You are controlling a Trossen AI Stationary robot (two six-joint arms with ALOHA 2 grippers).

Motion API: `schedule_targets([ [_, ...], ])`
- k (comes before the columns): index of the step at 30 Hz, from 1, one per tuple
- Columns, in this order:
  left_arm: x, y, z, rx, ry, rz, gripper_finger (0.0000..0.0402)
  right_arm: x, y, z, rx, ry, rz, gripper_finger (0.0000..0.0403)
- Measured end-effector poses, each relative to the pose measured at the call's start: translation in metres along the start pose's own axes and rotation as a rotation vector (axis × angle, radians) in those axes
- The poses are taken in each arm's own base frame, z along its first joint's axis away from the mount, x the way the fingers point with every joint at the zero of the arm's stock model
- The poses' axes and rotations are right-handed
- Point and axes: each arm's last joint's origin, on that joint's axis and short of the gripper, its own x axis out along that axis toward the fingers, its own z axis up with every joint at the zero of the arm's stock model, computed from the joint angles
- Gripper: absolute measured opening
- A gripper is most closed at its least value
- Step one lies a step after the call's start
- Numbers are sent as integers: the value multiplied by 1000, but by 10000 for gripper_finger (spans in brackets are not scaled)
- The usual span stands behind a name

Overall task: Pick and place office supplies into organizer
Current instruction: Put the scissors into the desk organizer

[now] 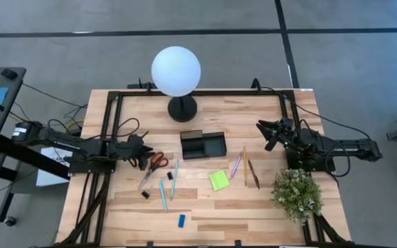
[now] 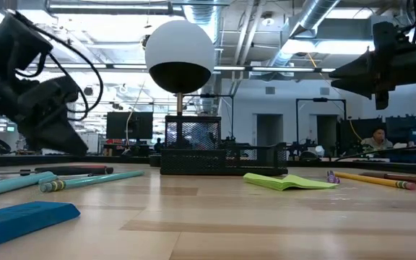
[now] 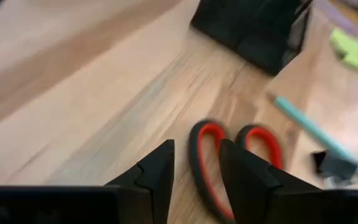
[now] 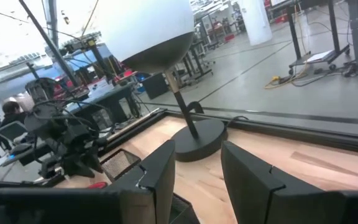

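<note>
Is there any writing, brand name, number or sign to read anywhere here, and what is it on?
None can be read.
scissors: red handles, no print visible.
sticky-note pad: plain green, blank.
organizer: plain black, no label visible.
lamp: plain white globe, no marking.
Background monitors and equipment in the low view: too small to read.

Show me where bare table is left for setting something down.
Bare wood lies left of the lamp base, and between the organizer and right gripper. Crowded: the stretch from scissors through pens to sticky-note pad.
</note>
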Motion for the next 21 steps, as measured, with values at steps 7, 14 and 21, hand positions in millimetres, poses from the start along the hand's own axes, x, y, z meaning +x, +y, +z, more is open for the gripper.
schedule_targets([
  [7,8,4,-9,23,79,75,114,0,0,0,-18,0,0,123],
  [14,12,2,-7,78,39,80,113,0,0,0,-26,0,0,123],
  [21,12,2,-6,60,28,87,113,0,0,0,-26,0,0,123],
])
